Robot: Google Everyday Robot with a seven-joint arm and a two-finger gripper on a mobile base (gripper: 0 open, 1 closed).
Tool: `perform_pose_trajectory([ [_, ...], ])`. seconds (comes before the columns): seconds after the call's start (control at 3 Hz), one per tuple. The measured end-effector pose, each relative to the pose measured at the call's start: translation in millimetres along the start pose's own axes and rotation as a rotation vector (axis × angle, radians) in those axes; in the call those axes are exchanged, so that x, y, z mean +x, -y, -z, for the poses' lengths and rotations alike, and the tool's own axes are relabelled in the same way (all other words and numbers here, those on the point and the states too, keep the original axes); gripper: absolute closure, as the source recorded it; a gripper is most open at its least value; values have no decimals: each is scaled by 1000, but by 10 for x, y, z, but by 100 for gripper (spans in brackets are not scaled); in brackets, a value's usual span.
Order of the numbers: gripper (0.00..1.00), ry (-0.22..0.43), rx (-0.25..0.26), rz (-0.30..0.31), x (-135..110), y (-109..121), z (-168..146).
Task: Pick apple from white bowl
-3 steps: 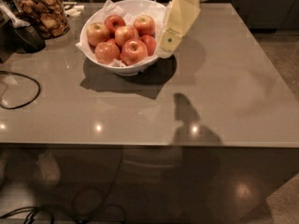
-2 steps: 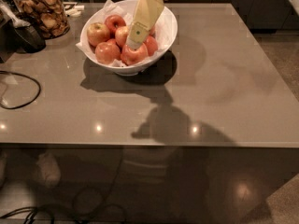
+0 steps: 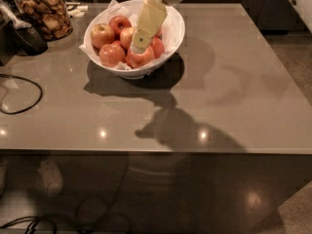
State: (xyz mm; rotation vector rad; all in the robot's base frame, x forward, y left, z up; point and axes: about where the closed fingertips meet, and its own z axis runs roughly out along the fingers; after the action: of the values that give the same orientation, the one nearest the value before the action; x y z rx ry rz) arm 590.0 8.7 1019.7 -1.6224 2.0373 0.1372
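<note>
Grey desk (image 3: 234, 82), seen from above and in front, with the arm's shadow (image 3: 170, 126) cast across its near half. The white bowl (image 3: 178, 28) stands at the far centre-left of the desk, lined with crumpled white paper (image 3: 114, 6) and holding several red-yellow apples. A glass jar (image 3: 46, 13) of brown snacks stands near the bowl, to its left. The pale yellow end effector (image 3: 137, 47) slants down over the bowl from the far side, its tip still above the apples. Whether it is apart, together or clamped cannot be told. A dark cable (image 3: 24, 94) loops on the desk's left edge.
</note>
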Motion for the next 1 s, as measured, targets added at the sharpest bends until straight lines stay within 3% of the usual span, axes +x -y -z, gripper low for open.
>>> perform_pose_trajectory([
  [0.33, 18, -38, -27, -6, 57, 73, -283],
  [1.0, 18, -41, -35, 6, -4, 83, -348],
])
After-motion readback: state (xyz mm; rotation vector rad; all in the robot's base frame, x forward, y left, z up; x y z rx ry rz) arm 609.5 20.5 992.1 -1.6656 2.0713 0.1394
